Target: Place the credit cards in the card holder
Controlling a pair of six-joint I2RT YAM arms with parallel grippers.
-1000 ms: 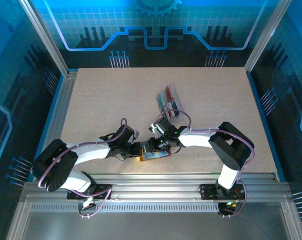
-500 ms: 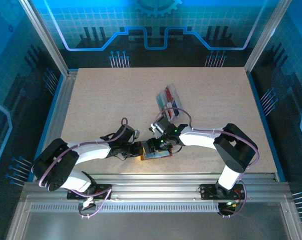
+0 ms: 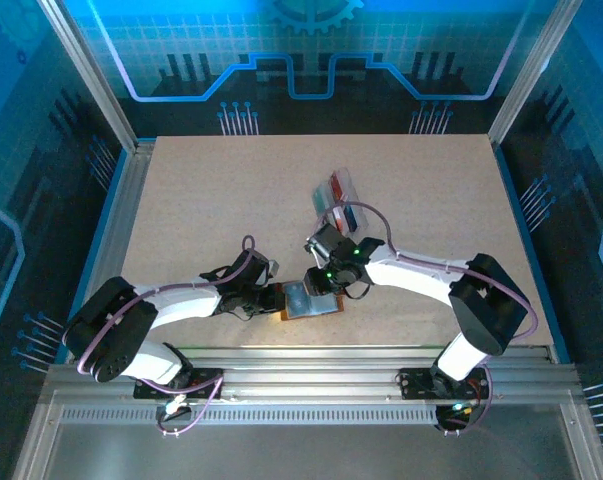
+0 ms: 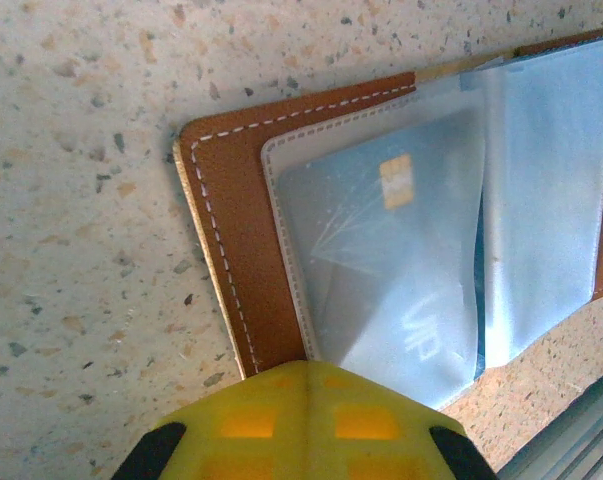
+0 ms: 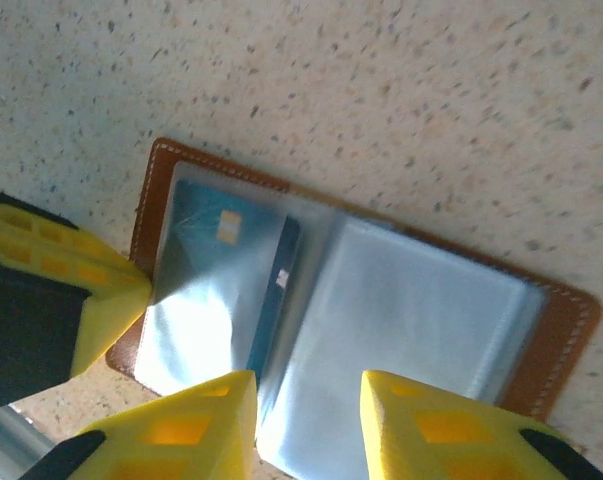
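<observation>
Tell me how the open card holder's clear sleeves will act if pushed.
The sleeves look thin and wrinkled, so they will probably buckle rather than slide. Their glossy film may be slippery. The card holder lies flat and open, so it seems unlikely to tip.

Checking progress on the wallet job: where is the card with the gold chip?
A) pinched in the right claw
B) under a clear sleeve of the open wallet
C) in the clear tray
B: the card lies flat behind the see-through sleeve of the brown wallet.
</observation>
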